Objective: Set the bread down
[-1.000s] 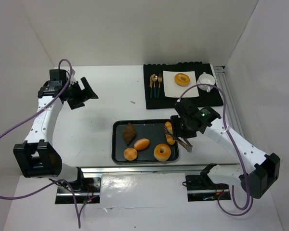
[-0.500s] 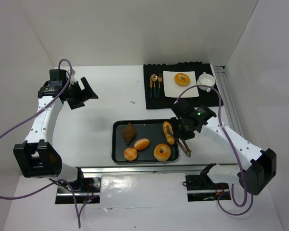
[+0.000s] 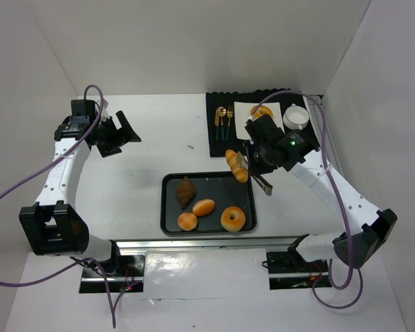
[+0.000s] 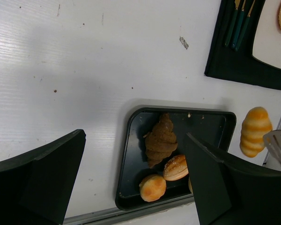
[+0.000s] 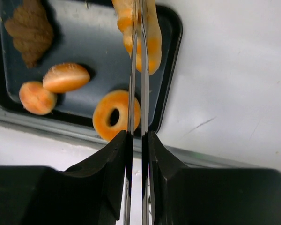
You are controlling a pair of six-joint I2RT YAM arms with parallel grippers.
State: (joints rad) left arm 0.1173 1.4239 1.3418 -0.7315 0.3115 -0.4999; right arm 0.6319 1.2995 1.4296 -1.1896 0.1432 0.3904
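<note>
My right gripper (image 3: 259, 156) (image 5: 136, 136) is shut on metal tongs (image 3: 263, 184) (image 5: 138, 70). The tongs pinch the long ridged roll (image 3: 236, 165) (image 5: 152, 37) (image 4: 255, 131), which hangs above the far right corner of the black tray (image 3: 167, 207) (image 5: 176, 37). On the tray lie a dark croissant (image 3: 186, 191) (image 4: 161, 139), an oval roll (image 3: 203, 207) (image 5: 65, 77), a round bun (image 3: 187, 221) (image 5: 36, 97) and a golden ring (image 3: 233, 219) (image 5: 103, 119). Another ring (image 3: 260, 110) lies on the white plate, partly hidden by the arm. My left gripper (image 3: 121, 133) (image 4: 135, 136) hovers open at the far left, holding nothing.
A black mat (image 3: 228, 146) at the back right carries cutlery (image 3: 224, 121), a white square plate (image 3: 245, 128) and a white cup (image 3: 295, 115). White walls close in the table on the left, back and right. A metal rail runs along the near edge.
The right gripper closed the tongs on the long ridged roll and lifted it off the tray, moving it toward the far side and the mat. The left arm stayed still.
</note>
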